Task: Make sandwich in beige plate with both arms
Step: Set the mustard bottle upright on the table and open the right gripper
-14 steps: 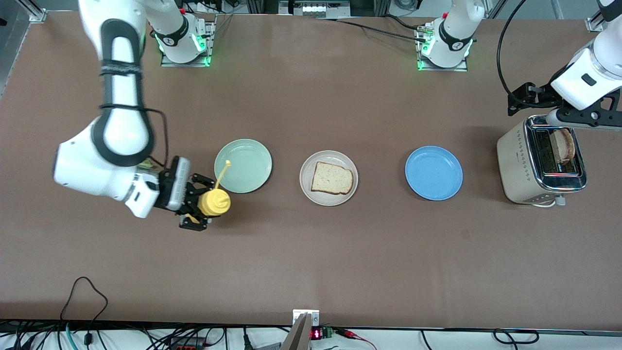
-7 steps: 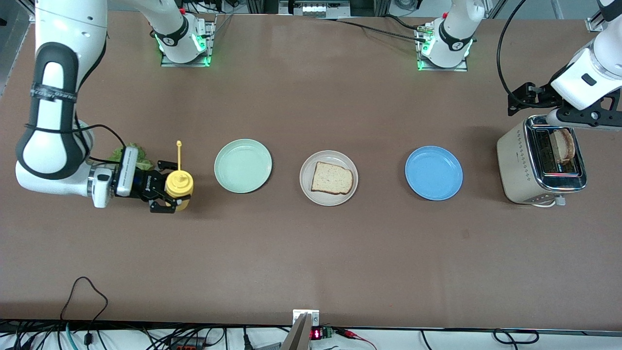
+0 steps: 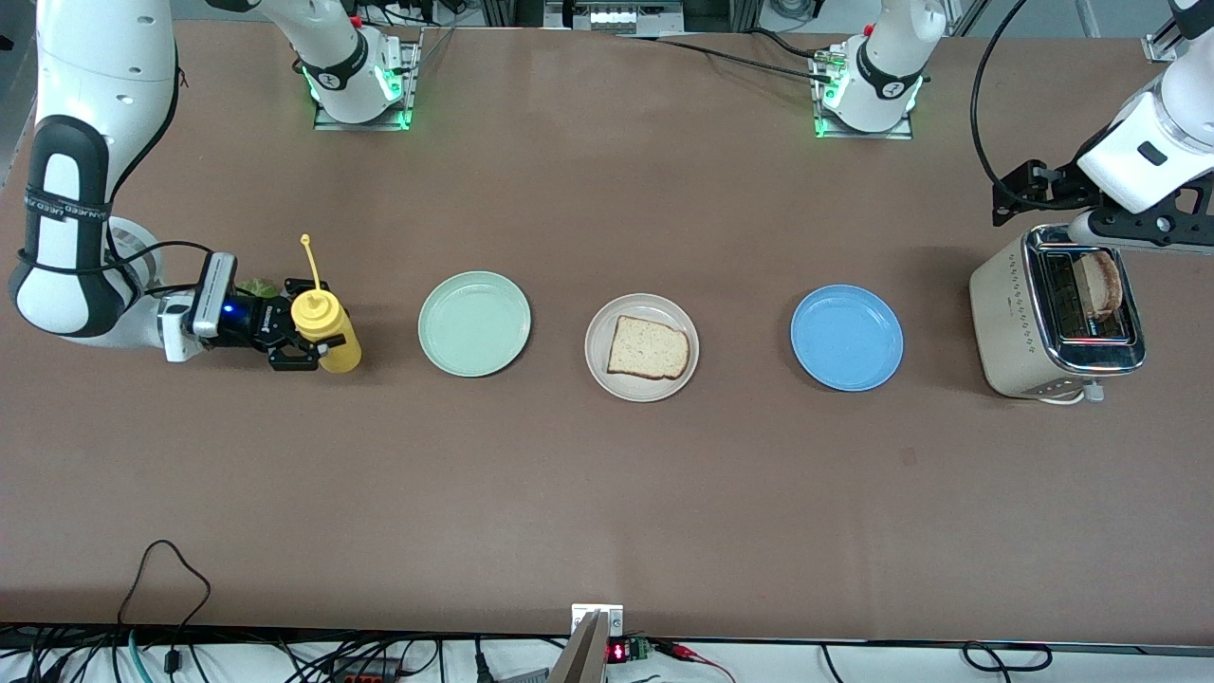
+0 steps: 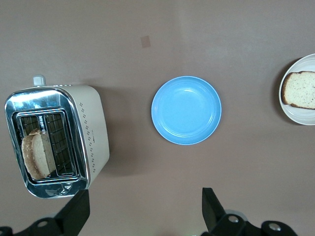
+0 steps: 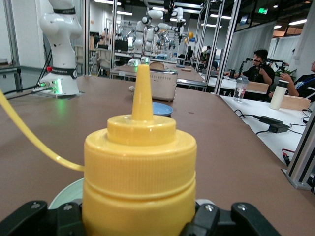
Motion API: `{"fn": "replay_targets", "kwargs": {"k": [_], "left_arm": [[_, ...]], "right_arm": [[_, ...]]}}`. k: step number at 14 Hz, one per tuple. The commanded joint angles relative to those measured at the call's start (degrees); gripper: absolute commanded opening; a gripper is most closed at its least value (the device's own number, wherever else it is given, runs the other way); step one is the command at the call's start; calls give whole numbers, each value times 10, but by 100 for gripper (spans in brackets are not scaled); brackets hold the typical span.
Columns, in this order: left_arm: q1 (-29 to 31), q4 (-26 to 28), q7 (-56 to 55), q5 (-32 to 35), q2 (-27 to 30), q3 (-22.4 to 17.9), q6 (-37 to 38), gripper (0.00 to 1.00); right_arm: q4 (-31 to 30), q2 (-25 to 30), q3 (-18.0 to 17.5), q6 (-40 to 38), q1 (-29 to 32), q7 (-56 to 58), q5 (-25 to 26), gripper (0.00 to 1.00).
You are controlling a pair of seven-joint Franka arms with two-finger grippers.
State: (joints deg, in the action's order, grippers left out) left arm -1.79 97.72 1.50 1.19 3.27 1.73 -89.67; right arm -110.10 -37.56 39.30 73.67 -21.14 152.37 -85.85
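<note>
A: What had changed in the last second?

B: The right hand (image 3: 305,343), clenched on the yellow bottle (image 3: 325,330), had carried it away from the green plate (image 3: 474,323) toward the right arm's end of the worktop (image 3: 607,512). Before, the bottle was tilted beside that plate. Now it was nearly upright, and I could not tell if it touched the worktop.

A: And the sandwich?

B: One bread slice (image 3: 648,348) lay on the beige plate (image 3: 597,365), not moved. A second slice (image 3: 1103,283) stood in the toaster (image 3: 1007,327) at the left arm's end. A bit of lettuce (image 3: 256,285) showed just beside the right hand.

A: The left arm?

B: It waited. The left hand (image 4: 142,211) hung released over the toaster, same as before.

A: What did this mean for the task?

B: I judged the sauce step was over and the bottle was being put away. The lettuce and the second slice were not yet on the plate.
</note>
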Motion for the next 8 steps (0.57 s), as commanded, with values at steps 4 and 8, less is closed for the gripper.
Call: {"fn": "replay_targets", "kwargs": {"k": [4,8], "left_arm": [[4,-10,6,-7,0,3,9,100],[3,-10,5,-7,0,3,9,100]], "right_arm": [[-23,-66,-75,-64,78,14,-38,0],[-23,-95,-121,-65,122,9,-37,0]]}}
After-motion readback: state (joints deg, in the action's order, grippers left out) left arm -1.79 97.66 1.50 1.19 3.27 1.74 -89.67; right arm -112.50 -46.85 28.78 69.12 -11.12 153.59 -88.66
